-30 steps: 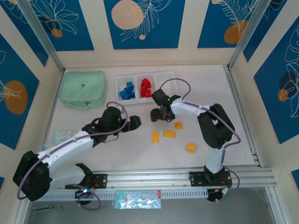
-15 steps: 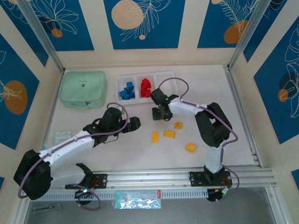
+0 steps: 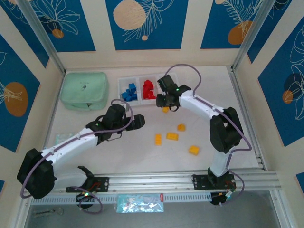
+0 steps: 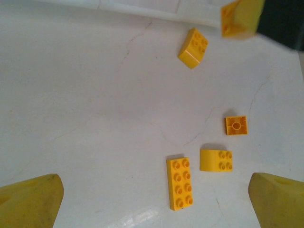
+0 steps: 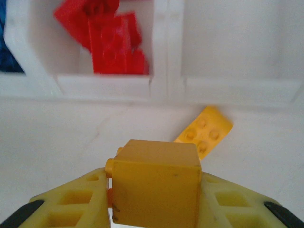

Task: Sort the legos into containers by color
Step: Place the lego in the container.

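Observation:
My right gripper [image 5: 154, 202] is shut on a yellow-orange lego block [image 5: 154, 183] and holds it above the table, just in front of the white containers [image 3: 147, 99]. Its fingers [image 5: 71, 204] press both sides of the block. The left bin holds blue legos [image 3: 129, 91], the middle one red legos [image 5: 111, 40], and the right bin [image 5: 237, 42] looks bare inside. A flat yellow lego [image 5: 205, 130] lies below that bin's front wall. My left gripper [image 4: 152, 204] is open over the table, near a long yellow lego [image 4: 179, 183].
More yellow legos lie loose mid-table: a curved one [image 4: 216, 160], an upturned square one [image 4: 236, 125] and one further right [image 3: 194, 150]. A mint-green pouch [image 3: 84, 90] sits left of the bins. A small packet [image 3: 62, 138] lies by the left wall.
My right gripper has risen and moved back toward the bins with the yellow block in it. The left arm has edged slightly toward the bins.

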`<state>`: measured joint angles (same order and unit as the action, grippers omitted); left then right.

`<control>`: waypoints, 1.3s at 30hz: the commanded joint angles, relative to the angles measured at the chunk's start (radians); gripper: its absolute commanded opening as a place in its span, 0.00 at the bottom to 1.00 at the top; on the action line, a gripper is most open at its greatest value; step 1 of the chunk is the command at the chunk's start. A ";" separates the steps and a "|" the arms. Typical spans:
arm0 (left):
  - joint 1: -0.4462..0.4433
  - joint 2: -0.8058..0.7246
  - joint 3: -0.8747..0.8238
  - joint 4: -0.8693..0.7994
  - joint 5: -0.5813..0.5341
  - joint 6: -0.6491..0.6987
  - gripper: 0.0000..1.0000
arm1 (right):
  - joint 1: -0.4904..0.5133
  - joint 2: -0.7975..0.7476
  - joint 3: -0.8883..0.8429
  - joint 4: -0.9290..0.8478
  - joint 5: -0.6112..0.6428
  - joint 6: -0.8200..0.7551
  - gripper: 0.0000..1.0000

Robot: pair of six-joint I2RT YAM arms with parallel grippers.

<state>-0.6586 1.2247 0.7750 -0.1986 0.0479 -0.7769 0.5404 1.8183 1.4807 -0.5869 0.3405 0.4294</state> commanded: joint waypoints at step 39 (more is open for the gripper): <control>0.083 -0.031 0.050 -0.034 0.113 0.034 0.99 | -0.084 0.052 0.082 -0.043 -0.026 0.040 0.64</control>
<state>-0.5743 1.2293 0.8509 -0.2024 0.1314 -0.7521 0.4400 1.9175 1.6379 -0.6380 0.3508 0.4034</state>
